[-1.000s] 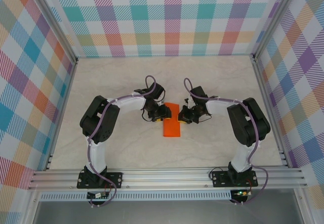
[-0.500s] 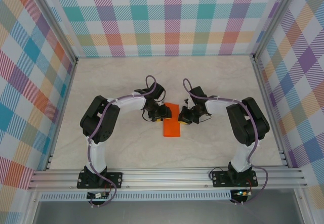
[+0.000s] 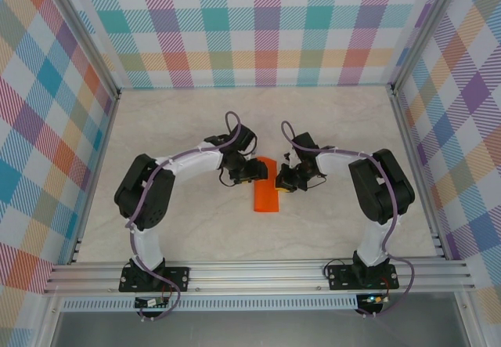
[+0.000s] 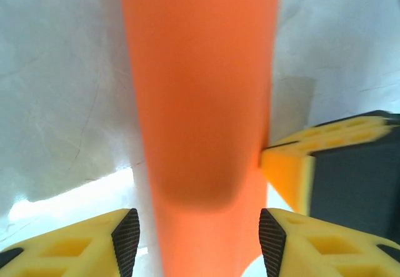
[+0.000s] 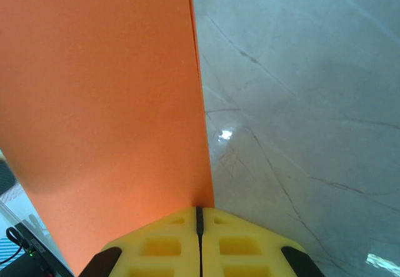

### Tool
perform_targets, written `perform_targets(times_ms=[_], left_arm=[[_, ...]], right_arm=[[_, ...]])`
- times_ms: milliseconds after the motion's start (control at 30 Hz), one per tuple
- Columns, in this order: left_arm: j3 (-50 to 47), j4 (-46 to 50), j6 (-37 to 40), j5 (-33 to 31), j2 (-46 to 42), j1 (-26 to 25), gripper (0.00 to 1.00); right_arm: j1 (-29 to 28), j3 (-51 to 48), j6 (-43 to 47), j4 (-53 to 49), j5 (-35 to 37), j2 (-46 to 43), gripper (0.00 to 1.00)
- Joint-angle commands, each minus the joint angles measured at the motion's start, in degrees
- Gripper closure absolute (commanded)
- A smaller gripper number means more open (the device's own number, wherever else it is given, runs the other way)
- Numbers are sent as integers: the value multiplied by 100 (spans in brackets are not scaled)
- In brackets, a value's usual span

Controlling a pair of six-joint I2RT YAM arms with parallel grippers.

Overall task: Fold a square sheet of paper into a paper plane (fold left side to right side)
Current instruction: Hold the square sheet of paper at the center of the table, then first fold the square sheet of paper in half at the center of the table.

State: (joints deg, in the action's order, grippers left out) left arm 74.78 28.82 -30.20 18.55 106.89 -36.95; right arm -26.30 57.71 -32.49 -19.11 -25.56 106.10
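The square sheet of paper (image 3: 265, 200) lies on the table folded into a long narrow orange strip, not a pointed plane. My left gripper (image 3: 252, 175) hangs over its far left end. In the left wrist view the left gripper (image 4: 199, 239) is open, and the strip (image 4: 200, 102) runs between its black pads (image 4: 127, 242) without being pinched. My right gripper (image 3: 283, 181) is at the strip's far right edge. In the right wrist view the right gripper (image 5: 200, 213) is shut, its tips resting on the paper's (image 5: 100, 102) right edge. Its yellow finger (image 4: 290, 174) touches the strip's side.
The pale marble tabletop (image 3: 196, 128) spreads wide around the paper. Checked walls (image 3: 266, 26) close off the back and both sides. An aluminium rail (image 3: 258, 272) carrying the arm bases runs along the near edge.
My left gripper has opened a little wider and edged toward the far end of the strip, its elbow swinging left. The right gripper and the paper have barely moved.
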Motion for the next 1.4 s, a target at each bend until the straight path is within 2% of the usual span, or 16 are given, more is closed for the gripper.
perform_targets(times_ms=[0, 133, 300, 400, 500, 667, 1100, 1367], left_arm=[[15, 128, 89, -130, -465, -23, 44], [-133, -244, 57, 319, -515, -31, 48], [-213, -896, -38, 1151, -120, -48, 64], [-231, -1162, -79, 1411, 145, -47, 68], [-241, -1160, -53, 1369, 337, -49, 70], [-260, -806, 181, 880, 537, -23, 71], [-690, -992, 227, 738, 728, 229, 70], [-885, -944, 321, 751, 477, 379, 64]], right_arm=[[-50, -94, 147, -490, 512, 342, 94], [-50, -94, 157, -497, 517, 347, 94], [-50, -94, 147, -481, 512, 358, 94], [-55, -94, 143, -496, 505, 358, 94], [-59, -94, 143, -519, 517, 367, 94], [-66, -59, 212, -646, 583, 385, 94], [-63, -6, 340, -835, 673, 527, 94], [-59, 21, 384, -943, 759, 560, 95]])
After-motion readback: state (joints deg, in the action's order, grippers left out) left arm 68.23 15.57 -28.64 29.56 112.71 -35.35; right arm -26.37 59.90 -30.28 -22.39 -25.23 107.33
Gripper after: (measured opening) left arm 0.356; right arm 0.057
